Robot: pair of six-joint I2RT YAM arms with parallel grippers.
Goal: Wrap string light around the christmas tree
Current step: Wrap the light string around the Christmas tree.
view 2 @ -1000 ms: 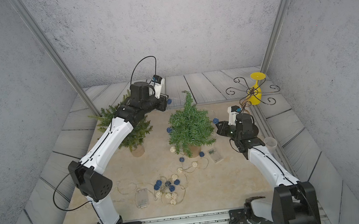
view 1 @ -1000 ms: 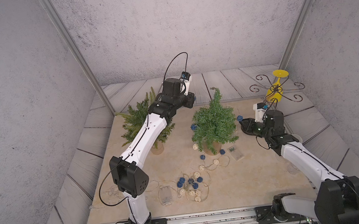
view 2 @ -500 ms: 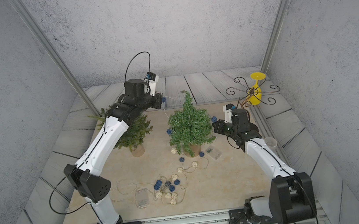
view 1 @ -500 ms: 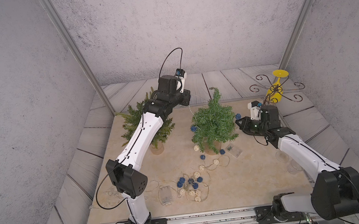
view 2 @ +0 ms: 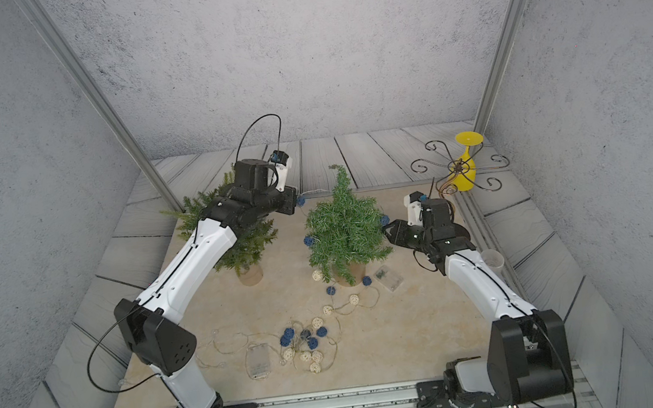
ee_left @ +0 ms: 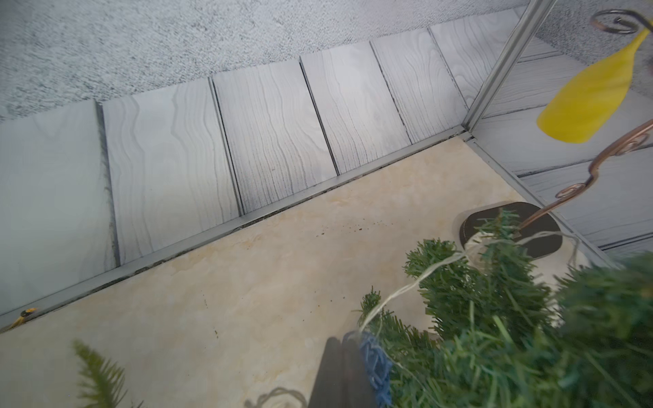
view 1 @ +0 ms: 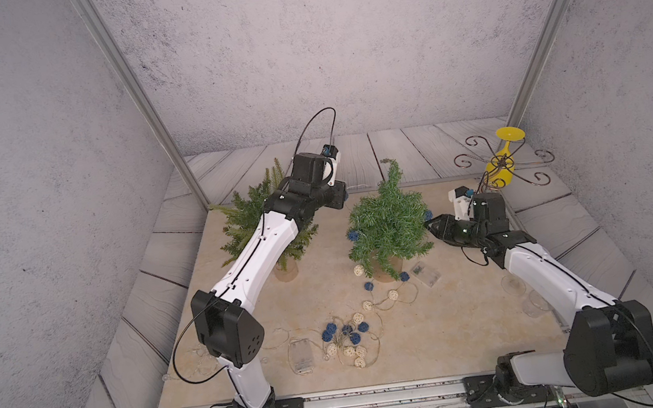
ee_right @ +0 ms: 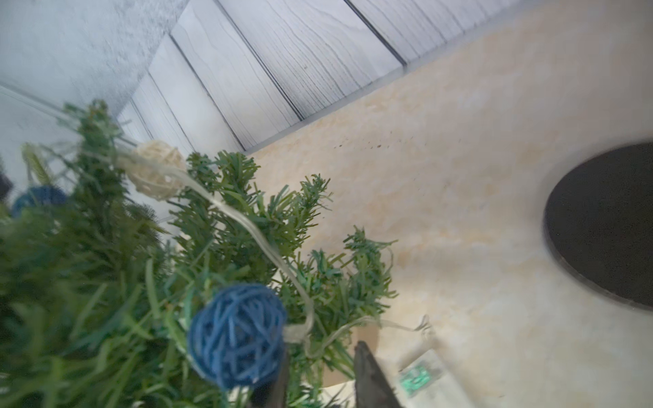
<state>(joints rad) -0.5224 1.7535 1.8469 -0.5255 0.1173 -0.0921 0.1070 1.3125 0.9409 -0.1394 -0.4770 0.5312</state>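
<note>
Blue ball (ee_right: 236,335) of string light (ee_right: 155,169) sits just beside parted right gripper (ee_right: 321,349); left gripper (ee_left: 341,339) clamps string light beside christmas tree (view 1: 387,223).

Green christmas tree (view 1: 387,223) stands upright between left gripper (ee_left: 344,349) and right gripper (ee_right: 319,360). The string light (ee_right: 236,335), pinched by the left gripper, drapes its branches.

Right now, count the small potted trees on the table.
2. The left tree stands at the back, partly under the left arm; the middle tree stands mid-table, with string light draped on it. None seems hidden.
</note>
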